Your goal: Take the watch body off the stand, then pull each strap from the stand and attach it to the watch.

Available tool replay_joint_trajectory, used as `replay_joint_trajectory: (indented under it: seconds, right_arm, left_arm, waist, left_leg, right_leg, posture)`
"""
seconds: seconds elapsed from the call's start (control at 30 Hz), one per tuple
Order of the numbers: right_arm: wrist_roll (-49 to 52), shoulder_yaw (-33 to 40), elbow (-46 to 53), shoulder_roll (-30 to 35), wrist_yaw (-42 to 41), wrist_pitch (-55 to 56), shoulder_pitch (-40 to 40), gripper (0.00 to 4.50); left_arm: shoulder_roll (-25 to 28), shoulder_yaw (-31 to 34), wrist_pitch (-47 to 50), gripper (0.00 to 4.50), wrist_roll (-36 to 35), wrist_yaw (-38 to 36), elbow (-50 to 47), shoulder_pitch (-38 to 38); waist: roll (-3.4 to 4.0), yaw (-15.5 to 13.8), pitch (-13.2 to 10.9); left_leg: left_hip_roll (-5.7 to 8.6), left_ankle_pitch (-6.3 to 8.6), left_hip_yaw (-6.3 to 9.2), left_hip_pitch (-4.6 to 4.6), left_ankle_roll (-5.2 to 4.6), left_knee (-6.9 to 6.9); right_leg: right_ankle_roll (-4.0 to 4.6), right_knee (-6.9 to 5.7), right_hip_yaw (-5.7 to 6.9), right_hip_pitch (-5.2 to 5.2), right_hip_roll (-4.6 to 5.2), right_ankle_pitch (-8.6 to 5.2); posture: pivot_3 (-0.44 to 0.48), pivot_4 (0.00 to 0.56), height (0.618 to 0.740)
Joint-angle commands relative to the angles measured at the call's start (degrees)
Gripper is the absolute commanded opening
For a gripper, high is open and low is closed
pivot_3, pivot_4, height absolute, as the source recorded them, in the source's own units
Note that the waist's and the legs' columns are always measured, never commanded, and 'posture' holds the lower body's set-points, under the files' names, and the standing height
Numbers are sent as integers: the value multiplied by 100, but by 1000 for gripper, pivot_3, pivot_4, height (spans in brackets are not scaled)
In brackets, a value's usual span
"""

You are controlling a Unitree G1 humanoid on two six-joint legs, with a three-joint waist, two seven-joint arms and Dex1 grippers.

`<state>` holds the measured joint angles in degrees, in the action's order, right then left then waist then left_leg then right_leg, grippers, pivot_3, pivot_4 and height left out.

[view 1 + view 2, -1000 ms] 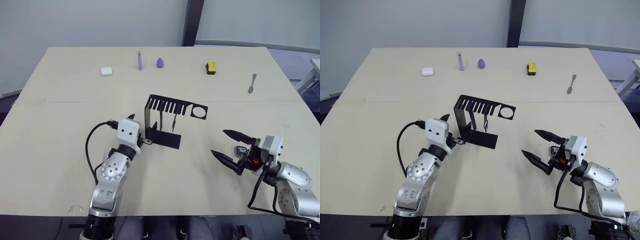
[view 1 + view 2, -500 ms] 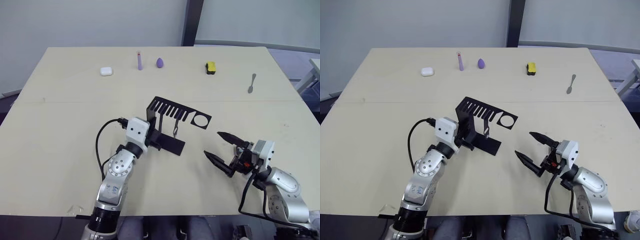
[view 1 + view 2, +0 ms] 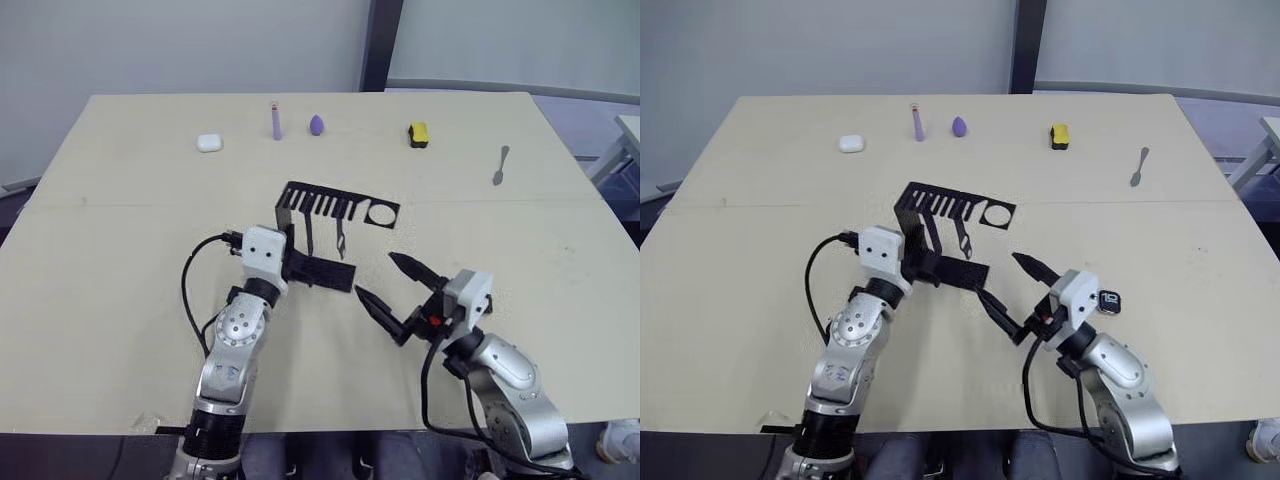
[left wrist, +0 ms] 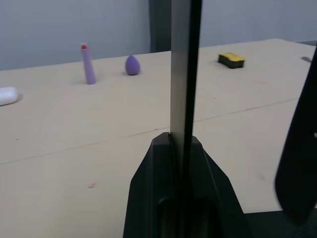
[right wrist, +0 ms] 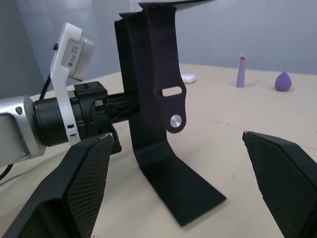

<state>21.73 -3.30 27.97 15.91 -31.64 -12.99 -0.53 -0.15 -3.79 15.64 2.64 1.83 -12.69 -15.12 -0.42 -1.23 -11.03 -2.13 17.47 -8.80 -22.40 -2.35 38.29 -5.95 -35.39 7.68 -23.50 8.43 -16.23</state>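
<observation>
Stand [image 3: 318, 232] sits mid-table, held: left gripper [image 3: 288, 266] is clamped on its upright back edge, fingers [image 4: 163, 193] pinching the thin sheet. A strap [image 5: 167, 94] hangs from the stand's slotted top plate. Right gripper [image 3: 389, 287] is spread wide, holding nothing, tips just right of the stand's base, aimed at the hanging strap. Watch [image 3: 1109, 299] lies on the table [image 3: 120, 240] well right of the stand, behind the right wrist.

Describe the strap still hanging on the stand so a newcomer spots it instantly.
Mid-table stands the black stand, clamped by the left gripper. A narrow dark strap hangs from its slotted top plate; unlike the stand's rigid metal, it ends in a slot and a silver pin.
</observation>
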Motion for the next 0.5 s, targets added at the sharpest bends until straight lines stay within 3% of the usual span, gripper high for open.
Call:
replay_joint_trajectory:
  seconds: [0.03, 0.5]
  right_arm:
    - [-204, -240, 207, -343, 712, -444, -418, 4500]
    - [-1004, -712, -701, -1324, 1678, -669, -1885, 4500]
  left_arm:
    - [-113, 35, -121, 48, 106, 199, -20, -184]
    - [-125, -37, -136, 48, 318, 269, 141, -270]
  waist:
    - [-2, 2, 1]
    - [-8, 29, 5]
  left_leg:
    - [0, 0, 0, 0, 0, 0]
    - [2, -2, 0, -11, -3, 2]
  right_leg:
    - [0, 0, 0, -1, 0, 0]
    - [0, -21, 4, -6, -1, 0]
  posture:
    - [0, 150, 740]
    - [0, 150, 740]
